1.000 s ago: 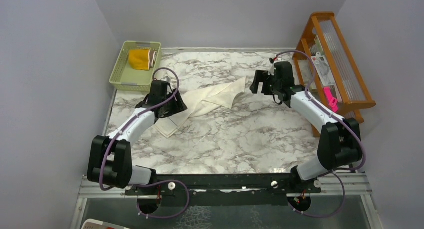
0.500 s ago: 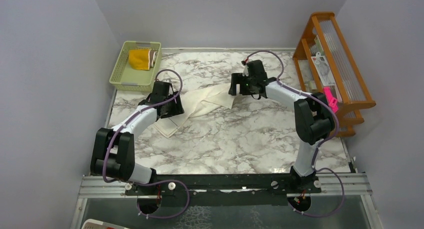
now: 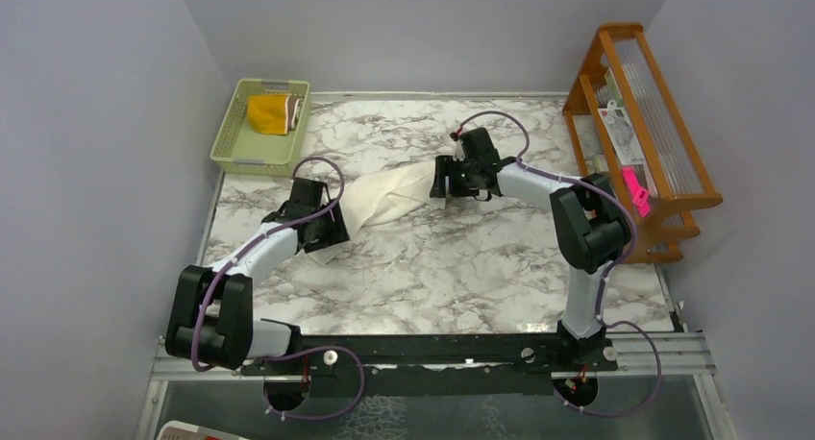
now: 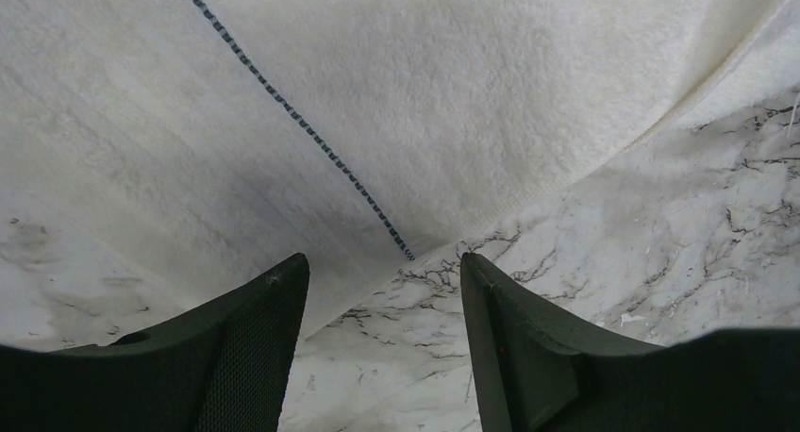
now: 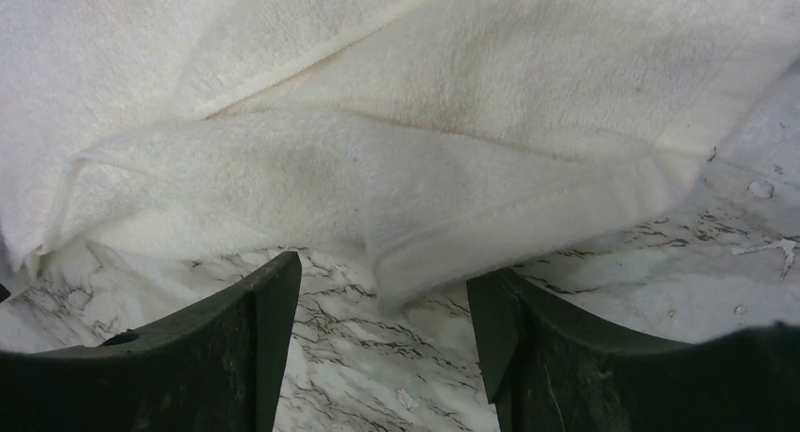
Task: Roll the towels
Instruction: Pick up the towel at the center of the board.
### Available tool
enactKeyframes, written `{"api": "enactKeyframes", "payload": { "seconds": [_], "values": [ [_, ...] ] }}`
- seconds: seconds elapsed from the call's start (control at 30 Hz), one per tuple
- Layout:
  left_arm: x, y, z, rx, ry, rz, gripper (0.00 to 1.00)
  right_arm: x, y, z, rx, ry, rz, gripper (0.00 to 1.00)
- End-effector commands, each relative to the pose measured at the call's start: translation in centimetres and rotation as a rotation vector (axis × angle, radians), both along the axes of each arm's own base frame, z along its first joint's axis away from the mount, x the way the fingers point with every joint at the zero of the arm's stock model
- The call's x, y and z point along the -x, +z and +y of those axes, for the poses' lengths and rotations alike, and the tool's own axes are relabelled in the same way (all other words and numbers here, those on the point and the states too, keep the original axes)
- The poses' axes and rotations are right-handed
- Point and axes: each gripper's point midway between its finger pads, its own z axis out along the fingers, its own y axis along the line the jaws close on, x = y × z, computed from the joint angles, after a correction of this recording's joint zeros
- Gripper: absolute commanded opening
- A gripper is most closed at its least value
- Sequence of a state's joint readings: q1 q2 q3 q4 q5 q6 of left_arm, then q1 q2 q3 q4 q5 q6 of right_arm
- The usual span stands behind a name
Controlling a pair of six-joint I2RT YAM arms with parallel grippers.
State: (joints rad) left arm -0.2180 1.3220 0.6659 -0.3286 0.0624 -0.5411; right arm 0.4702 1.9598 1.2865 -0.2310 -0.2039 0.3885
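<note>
The towels lie well apart: we see the cream-white towel stretched in a crumpled band across the middle of the marble-patterned table, and the brown towel, showing its mustard-yellow side, bunched in the light-green basket at the far left corner. The left gripper sits at the cream towel's near-left end; in its wrist view the fingers stand apart with nothing between them, the towel's edge and a line of dark stitching just ahead of the tips over bare marble. The right gripper is at the towel's far-right end; its jaws are also parted, and we see a folded hem of the cream towel lying just ahead of the gap, not pinched. Plain pale lilac-grey walls close the table in on three sides. A wooden rack leans against the right wall with a pink object on it. A metal rail runs along the near edge, carrying both arm bases.
</note>
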Motion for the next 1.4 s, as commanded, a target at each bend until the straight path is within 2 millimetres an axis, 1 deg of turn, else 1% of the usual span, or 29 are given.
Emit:
{"api": "enactKeyframes", "payload": {
  "seconds": [0.0, 0.03, 0.1, 0.17, 0.23, 0.37, 0.53, 0.6, 0.63, 0.67, 0.8, 0.9, 0.97, 1.07, 1.2, 1.23, 1.3, 1.37],
  "values": [
    [0.9, -0.5, 0.4, -0.007, 0.041, 0.028, 0.63, 0.1, -0.1, 0.6, -0.028, 0.006, -0.004, 0.58],
    [0.9, -0.6, 0.4, -0.006, 0.043, 0.032, 0.63, 0.1, 0.0, 0.7, -0.031, 0.006, -0.007, 0.49],
    [1.1, -0.7, 0.4, -0.003, 0.042, 0.039, 0.63, 0.1, 0.3, 0.6, -0.033, 0.006, -0.012, 0.29],
    [1.2, -0.8, 0.3, -0.001, 0.043, 0.043, 0.63, -0.1, 0.8, 0.4, -0.023, 0.002, -0.028, 0.14],
    [1.3, -1.1, 0.5, -0.011, 0.046, 0.052, 0.63, -0.2, 1.4, 0.2, -0.015, -0.001, -0.048, 0.08],
    [2.3, -2.4, 1.1, -0.037, 0.068, 0.112, 0.60, -0.1, 2.5, -0.2, -0.009, 0.001, -0.071, 0.06],
    [2.9, -3.3, 2.2, -0.097, 0.101, 0.152, 0.59, 0.7, 3.2, -0.7, -0.008, 0.001, -0.084, 0.05],
    [3.0, -3.6, 2.5, -0.111, 0.111, 0.162, 0.55, 0.9, 3.6, -0.9, -0.012, 0.000, -0.091, 0.04],
    [3.1, -3.8, 2.6, -0.116, 0.116, 0.166, 0.49, 1.1, 3.7, -1.2, -0.011, -0.002, -0.091, 0.04],
    [3.1, -4.0, 2.7, -0.121, 0.119, 0.170, 0.41, 1.2, 3.8, -1.4, -0.012, -0.004, -0.094, 0.03],
    [3.1, -4.7, 3.0, -0.142, 0.122, 0.183, 0.13, 1.9, 4.3, -2.4, -0.011, -0.012, -0.101, 0.03],
    [2.7, -4.6, 3.0, -0.148, 0.125, 0.181, 0.03, 2.4, 4.8, -3.5, -0.010, -0.026, -0.108, 0.02],
    [2.2, -4.1, 2.9, -0.141, 0.129, 0.165, 0.00, 2.7, 5.2, -4.3, -0.011, -0.034, -0.119, 0.02],
    [1.4, -3.1, 2.9, -0.144, 0.130, 0.144, 0.00, 2.9, 5.7, -5.6, -0.011, -0.053, -0.129, 0.01],
    [1.2, -1.9, 2.9, -0.150, 0.125, 0.137, 0.00, 3.1, 6.6, -7.1, -0.020, -0.075, -0.147, 0.01],
    [1.1, -1.4, 2.9, -0.148, 0.125, 0.129, 0.05, 3.1, 6.8, -7.4, -0.020, -0.079, -0.150, 0.01],
    [1.1, -0.3, 2.9, -0.138, 0.125, 0.105, 0.28, 3.2, 7.0, -7.8, -0.016, -0.081, -0.151, 0.01],
    [1.0, 0.8, 3.0, -0.141, 0.122, 0.085, 0.42, 3.4, 7.5, -8.1, -0.020, -0.087, -0.160, 0.01]
  ]
}}
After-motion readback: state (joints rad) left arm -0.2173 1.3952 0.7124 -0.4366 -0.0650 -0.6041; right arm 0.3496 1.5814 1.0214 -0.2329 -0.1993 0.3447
